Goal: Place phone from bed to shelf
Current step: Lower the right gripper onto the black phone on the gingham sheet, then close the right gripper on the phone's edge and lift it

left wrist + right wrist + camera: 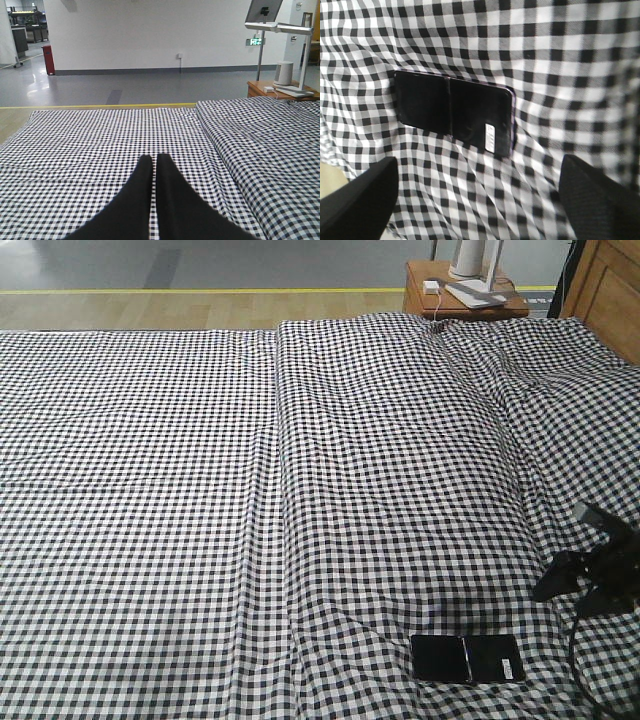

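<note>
The phone [467,658], a glossy black slab with a crease across its middle and a small white sticker, lies flat on the bed [250,490] near its front right. The bed wears a black-and-white check sheet. My right gripper [578,585] hovers just right of and above the phone. In the right wrist view it [480,167] stands wide open, with the phone [452,112] just beyond its fingertips and only sheet between them. My left gripper [153,159] is shut on nothing, held over the bed's [100,145] left part. The shelf is in view in the left wrist view.
A reddish-brown bedside table [465,295] with the base of a white shelf stand and a charger stands at the bed's far right. A wooden panel [610,290] rises at the far right corner. A cable [440,315] runs from the table onto the sheet. Floor lies beyond the bed.
</note>
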### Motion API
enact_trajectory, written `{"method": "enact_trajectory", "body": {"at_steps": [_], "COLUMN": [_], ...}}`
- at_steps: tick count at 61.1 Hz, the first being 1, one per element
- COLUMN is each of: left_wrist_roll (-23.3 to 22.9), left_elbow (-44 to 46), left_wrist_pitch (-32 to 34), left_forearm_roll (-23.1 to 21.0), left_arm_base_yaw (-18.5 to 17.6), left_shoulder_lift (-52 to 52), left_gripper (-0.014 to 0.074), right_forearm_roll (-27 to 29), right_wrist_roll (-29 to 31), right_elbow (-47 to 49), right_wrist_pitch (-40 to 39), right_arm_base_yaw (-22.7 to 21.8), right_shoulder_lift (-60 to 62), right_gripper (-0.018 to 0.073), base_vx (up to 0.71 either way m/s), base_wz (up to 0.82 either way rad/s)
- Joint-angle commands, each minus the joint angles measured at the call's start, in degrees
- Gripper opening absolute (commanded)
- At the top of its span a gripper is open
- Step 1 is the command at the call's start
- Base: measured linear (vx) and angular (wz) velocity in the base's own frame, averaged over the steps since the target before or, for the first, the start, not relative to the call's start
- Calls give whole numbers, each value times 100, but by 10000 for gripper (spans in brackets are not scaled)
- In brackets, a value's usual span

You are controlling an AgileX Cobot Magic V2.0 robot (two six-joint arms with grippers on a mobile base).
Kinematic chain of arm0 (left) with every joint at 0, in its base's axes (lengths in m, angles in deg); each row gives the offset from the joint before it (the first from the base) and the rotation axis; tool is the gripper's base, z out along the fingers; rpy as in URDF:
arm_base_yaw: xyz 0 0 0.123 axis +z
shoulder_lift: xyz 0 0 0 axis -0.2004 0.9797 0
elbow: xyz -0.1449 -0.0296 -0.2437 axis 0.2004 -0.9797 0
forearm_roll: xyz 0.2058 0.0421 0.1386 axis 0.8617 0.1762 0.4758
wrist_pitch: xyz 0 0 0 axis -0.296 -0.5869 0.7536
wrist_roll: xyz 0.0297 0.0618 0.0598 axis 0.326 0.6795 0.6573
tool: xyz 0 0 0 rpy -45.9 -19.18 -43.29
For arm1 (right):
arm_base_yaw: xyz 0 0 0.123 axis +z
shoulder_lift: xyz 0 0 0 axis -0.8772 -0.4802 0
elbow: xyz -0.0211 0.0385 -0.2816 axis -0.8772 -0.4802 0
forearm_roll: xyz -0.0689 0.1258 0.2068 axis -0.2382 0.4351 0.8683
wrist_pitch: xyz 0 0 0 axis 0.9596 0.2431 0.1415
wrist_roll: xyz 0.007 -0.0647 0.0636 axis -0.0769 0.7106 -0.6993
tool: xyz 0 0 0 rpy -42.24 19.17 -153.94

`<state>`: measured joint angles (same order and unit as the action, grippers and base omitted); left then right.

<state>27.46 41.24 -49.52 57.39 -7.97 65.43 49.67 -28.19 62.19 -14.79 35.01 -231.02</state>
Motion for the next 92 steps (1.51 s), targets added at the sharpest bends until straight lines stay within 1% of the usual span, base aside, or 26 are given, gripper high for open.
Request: {"method": "enact_trajectory", "body": {"at_steps": [1,10,22,33,42,67,78,85,92], "left_wrist_roll": [-50,-50,-50,-50,-50,-50,-50,-50,-50], "left_elbow": [143,143,143,143,143,143,143,143,143], "left_wrist_pitch": [412,412,412,412,412,412,412,412,412], "left_forearm_roll": [-56,-56,-56,-56,-56,-56,-56,-56,-56], "left_arm_base_yaw": [-36,-36,-36,-36,-36,-36,-36,-36,-36], "left_shoulder_lift": [-41,-41,-41,-41,-41,-41,-41,-41,-41], "left_gripper": [1,1,1,1,1,1,1,1,1], "right_forearm_roll": [359,654,975,1001,1192,1325,1714,2107,2334], "right_wrist_roll": [191,479,808,1027,1205,1442,1679,1884,1995], "right_elbow": [433,754,814,808,808,808,808,808,808], "right_wrist_pitch": [528,857,904,883,883,670,806,1105,1294], "right_arm_base_yaw": [-25,-25,-25,-25,-25,-25,-19,1,63], "right_shoulder_lift": [-92,-628,-984,-1243,-1426,-1875,-1959,-1983,-1983], "right_gripper": [601,594,594,594,594,594,594,594,594], "base_vx": [0,0,0,0,0,0,0,0,0], "base_wz": [0,0,0,0,0,0,0,0,0]}}
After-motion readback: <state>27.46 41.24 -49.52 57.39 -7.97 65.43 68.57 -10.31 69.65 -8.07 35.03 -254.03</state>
